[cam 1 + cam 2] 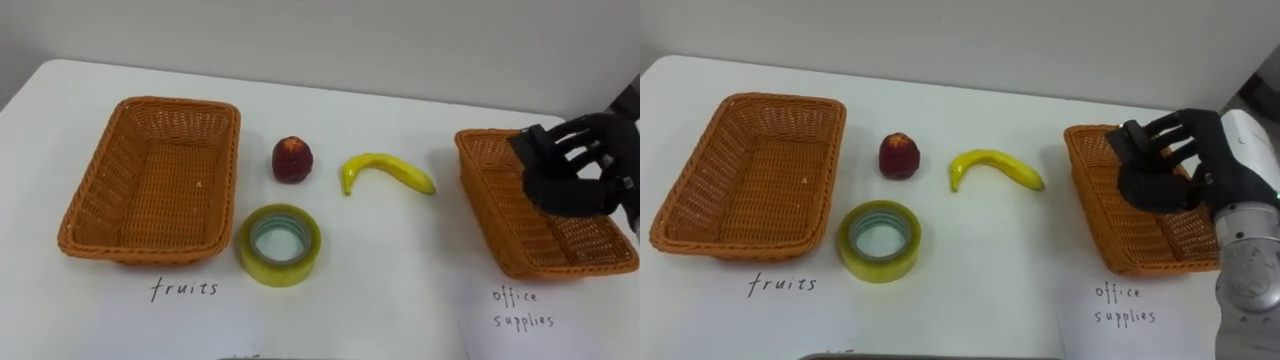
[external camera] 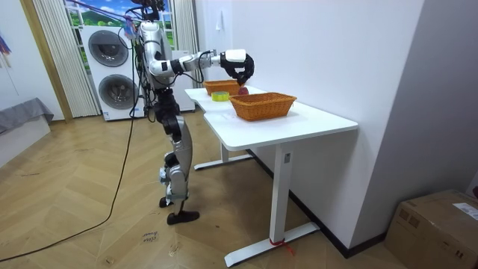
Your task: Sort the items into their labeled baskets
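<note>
From where I stand, the right hand hovers with nearly closed fingers over the office supplies basket at frame right, while the apple, banana and tape roll lie unsorted mid-frame beside the fruits basket, so reaching back for the tape looks next.

White table, stacked washing machines, curtain, cardboard box
</note>
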{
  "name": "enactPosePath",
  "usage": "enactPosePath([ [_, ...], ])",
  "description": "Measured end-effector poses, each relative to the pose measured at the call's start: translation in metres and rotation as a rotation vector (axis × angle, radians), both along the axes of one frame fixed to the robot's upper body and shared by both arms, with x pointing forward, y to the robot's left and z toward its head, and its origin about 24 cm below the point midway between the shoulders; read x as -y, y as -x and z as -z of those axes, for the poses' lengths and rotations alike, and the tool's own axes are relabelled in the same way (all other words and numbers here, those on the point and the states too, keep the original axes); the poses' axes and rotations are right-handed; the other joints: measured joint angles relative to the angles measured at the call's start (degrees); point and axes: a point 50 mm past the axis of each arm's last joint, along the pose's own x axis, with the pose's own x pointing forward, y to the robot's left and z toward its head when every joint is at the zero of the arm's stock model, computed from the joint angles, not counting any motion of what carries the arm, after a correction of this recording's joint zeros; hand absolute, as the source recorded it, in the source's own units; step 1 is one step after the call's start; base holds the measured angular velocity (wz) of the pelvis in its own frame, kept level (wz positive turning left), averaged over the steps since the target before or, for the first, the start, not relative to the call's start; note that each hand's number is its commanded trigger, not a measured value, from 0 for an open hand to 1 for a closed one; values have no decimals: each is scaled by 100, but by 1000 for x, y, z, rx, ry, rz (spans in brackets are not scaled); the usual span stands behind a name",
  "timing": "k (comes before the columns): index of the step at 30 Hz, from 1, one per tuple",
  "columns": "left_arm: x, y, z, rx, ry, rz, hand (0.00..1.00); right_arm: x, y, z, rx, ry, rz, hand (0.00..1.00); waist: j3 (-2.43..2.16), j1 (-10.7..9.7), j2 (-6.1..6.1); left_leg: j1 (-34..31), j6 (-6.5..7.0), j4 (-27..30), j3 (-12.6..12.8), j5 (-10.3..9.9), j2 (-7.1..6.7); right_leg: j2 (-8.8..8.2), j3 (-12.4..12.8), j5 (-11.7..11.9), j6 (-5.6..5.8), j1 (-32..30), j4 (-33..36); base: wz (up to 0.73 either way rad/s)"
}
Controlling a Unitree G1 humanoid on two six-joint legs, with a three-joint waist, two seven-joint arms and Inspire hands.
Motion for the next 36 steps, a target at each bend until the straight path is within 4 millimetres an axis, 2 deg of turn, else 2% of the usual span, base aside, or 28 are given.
enactPosePath([
  [5, -2, 2, 0, -6, -3, -23, 0, 3, 3, 8, -63, -5, 14, 100, -1, 7, 4, 4, 0, 0, 6, 0, 1, 2, 12, 0, 0, 0, 4, 0],
  [6, -2, 2, 0, -11, -3, -27, 0, 3, 4, 9, -73, -5, 16, 83, -1, 7, 2, 6, 0, 0, 9, 0, 1, 3, 21, 0, 0, 0, 5, 0],
  [7, -2, 3, 0, -12, -3, -27, 0, 4, 5, 10, -83, -5, 17, 77, -2, 5, 1, 8, 0, 1, 10, 0, 1, 3, 25, 0, 0, 0, 7, 0],
  [9, -2, 1, 0, -9, -1, -26, 0, 4, 7, 12, -99, -10, 13, 18, -3, 3, -3, 7, 0, 3, 10, 0, 0, 2, 18, 0, 0, 1, 8, 0],
  [10, -2, 0, 0, -5, 0, -24, 0, 4, 7, 14, -111, -16, 12, 0, -3, 2, -7, 8, 0, 4, 9, 0, -1, 1, 6, 0, 0, 1, 8, 0],
  [15, -2, -3, 0, 1, 15, -20, 0, 8, 9, 24, -173, -38, 19, 0, -4, 4, -23, 8, 0, 5, 9, 0, -5, 0, 9, 0, 0, 0, 12, 0],
  [25, -2, -6, 0, 4, 21, -18, 0, 8, 9, 28, -203, -49, 11, 0, 9, 36, -98, 8, 0, -3, 18, 0, -6, 12, 58, 0, 0, -15, 11, 0],
  [36, -3, -6, 0, 8, 17, -26, 0, 8, 9, 30, -222, -57, 0, 0, 8, 65, -96, 27, 0, -11, 41, 0, -2, 20, 89, 0, 0, -14, 13, 0],
])
